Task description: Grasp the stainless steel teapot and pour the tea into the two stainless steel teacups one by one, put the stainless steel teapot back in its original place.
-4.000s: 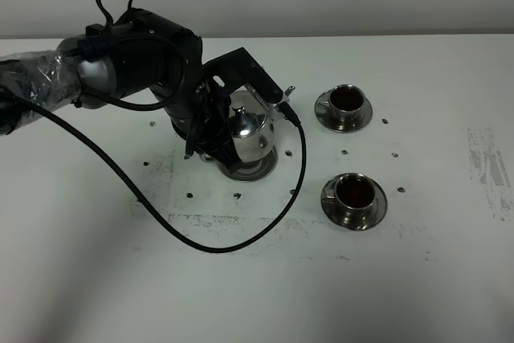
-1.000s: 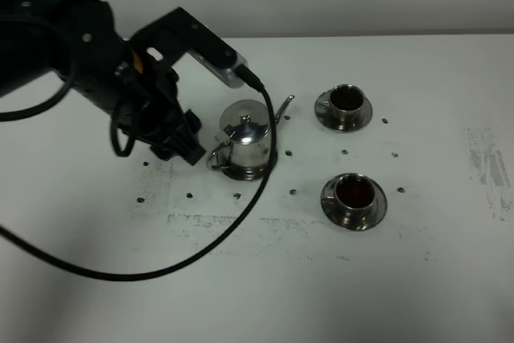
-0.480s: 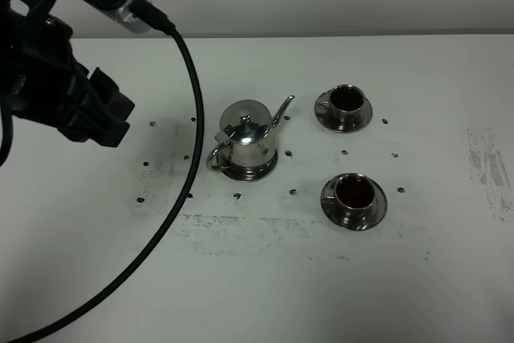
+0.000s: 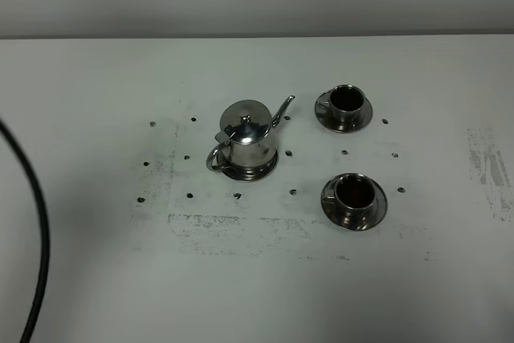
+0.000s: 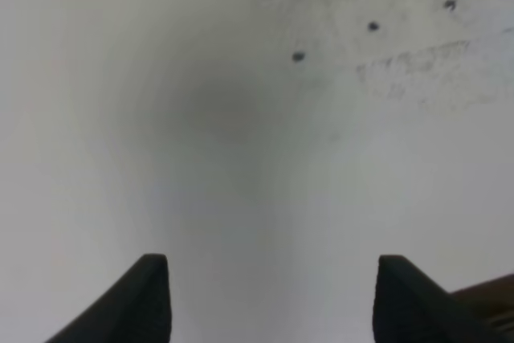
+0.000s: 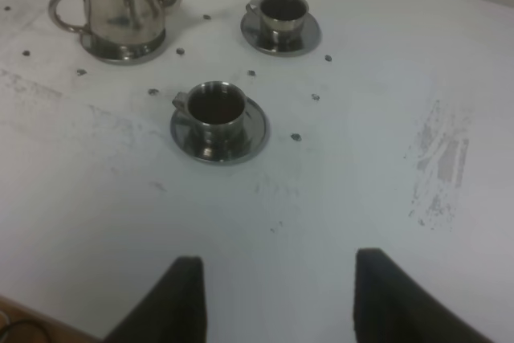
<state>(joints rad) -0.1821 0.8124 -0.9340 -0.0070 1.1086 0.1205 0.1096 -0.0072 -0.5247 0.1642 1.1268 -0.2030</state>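
Note:
The steel teapot (image 4: 245, 138) stands upright on its shallow steel dish (image 4: 259, 170) in the middle of the white table, spout toward the far cup; it also shows in the right wrist view (image 6: 120, 6). Two steel teacups on saucers hold dark tea: the far one (image 4: 346, 103) (image 6: 281, 14) and the near one (image 4: 354, 194) (image 6: 217, 112). My left gripper (image 5: 269, 299) is open over bare table, far from the pot. My right gripper (image 6: 277, 299) is open, near the table's front edge, short of the near cup. Neither gripper shows in the high view.
A black cable (image 4: 36, 230) curves along the left edge of the high view. Small dark specks (image 4: 189, 194) dot the table around the pot and cups. A scuffed patch (image 4: 490, 166) marks the right side of the table.
My left arm has let go of the teapot's handle, drawn back to the left and left the high view. The teapot stands on its dish, unmoved in the last second.

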